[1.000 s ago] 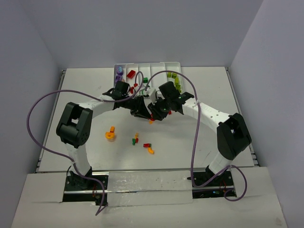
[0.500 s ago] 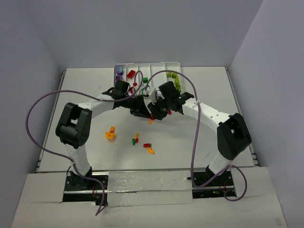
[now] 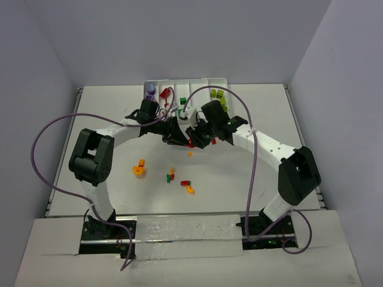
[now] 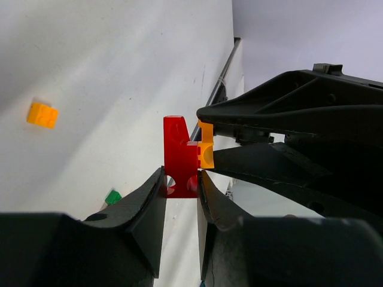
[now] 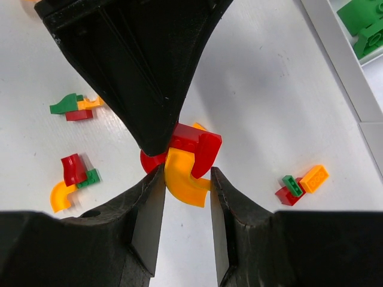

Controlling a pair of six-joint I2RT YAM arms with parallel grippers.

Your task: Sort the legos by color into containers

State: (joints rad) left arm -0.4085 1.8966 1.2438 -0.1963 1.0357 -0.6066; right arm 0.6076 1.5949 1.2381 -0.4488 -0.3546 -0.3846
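gripping a red brick (image 4: 178,152), the left gripper (image 4: 181,179) is clenched on it. right gripper (image 5: 184,174) is clenched on an orange curved piece (image 5: 178,179) stuck to that brick. joined pair hangs between both grippers over the table (image 3: 108,119), just near of the white tray (image 3: 185,81). loose bricks (image 3: 170,176) lie nearer.

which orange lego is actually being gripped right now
The curved orange piece in the right gripper, stuck to the red piece the left gripper pinches. The other orange ones lie loose on the table.
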